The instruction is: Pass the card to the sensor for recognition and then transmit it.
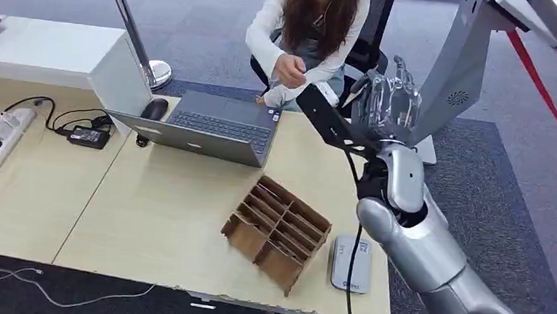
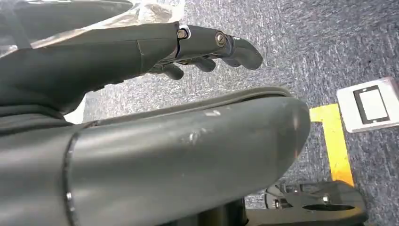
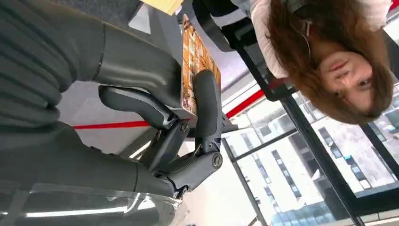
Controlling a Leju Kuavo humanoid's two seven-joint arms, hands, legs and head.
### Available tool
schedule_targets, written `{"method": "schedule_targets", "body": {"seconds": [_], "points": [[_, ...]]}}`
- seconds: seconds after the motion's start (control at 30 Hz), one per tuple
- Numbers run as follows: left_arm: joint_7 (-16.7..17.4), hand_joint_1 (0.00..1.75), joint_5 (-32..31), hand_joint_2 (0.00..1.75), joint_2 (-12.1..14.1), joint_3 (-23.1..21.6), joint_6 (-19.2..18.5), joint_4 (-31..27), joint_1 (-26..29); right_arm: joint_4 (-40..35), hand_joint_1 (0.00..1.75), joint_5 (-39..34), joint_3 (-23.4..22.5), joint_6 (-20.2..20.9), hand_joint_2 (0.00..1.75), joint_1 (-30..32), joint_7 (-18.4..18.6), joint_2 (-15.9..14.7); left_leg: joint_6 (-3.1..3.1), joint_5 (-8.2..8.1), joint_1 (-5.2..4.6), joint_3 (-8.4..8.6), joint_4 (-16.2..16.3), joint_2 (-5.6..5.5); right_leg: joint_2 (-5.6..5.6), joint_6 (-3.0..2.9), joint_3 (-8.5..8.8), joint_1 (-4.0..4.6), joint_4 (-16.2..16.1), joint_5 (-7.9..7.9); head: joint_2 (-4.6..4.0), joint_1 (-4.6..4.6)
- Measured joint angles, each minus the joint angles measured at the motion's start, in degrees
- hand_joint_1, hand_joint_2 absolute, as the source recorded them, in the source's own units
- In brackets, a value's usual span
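card (image 3: 197,70), printed in orange and brown, sits pinched in the right hand (image 3: 179,117): the thick thumb lies against one face and the darker fingers (image 3: 207,101) press the other, so the grasp is closed on it. in the head view the right hand (image 1: 388,101) is raised above the far edge of the worktop (image 1: 157,215), near a seated person (image 1: 303,36) in a white top whose own hand (image 1: 289,71) is lifted beside it; the card itself cannot be made out there. the left hand (image 2: 155,56) hangs over grey carpet, its fingers (image 2: 235,47) stretched out and only slightly curled, holding nothing. on the worktop a brown cardboard divider box (image 1: 277,232) lies tilted, its compartments all without contents as far as i can see. just beside it lies a flat grey sensor (image 1: 351,263). a grey laptop (image 1: 209,128) stands open near the person, with a black mouse (image 1: 153,109) next to it, and a white power strip (image 1: 3,137) and black adapter (image 1: 87,137) lie further left.
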Motion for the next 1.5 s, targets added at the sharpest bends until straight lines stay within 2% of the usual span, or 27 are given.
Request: {"method": "schedule_targets", "body": {"seconds": [0.5, 1.5], "points": [[-0.98, 0.00, -0.02, 0.00, 0.07, 0.02, -0.09, 0.00, 0.01, 7.43, 1.75, -0.13, 1.44, -0.44, 1.75, -0.82, -0.17, 3.73, 0.00, 0.00, -0.01, 0.00, 0.01, 0.00, 0.00, 0.00, 0.00, -0.01, 0.01, 0.00, 0.00, -0.02], [-1.11, 0.00, 0.00, 0.00, 0.09, 0.04, -0.28, 0.02, 0.02, 9.42, 1.75, -0.42, 2.12, -0.59, 1.75, -1.22, -0.04, 4.61, -0.01, 0.00, 0.00, 0.00, 0.01, 0.00, 0.00, 0.00, -0.02, -0.01, 0.01, 0.00, 0.00, -0.02]]}}
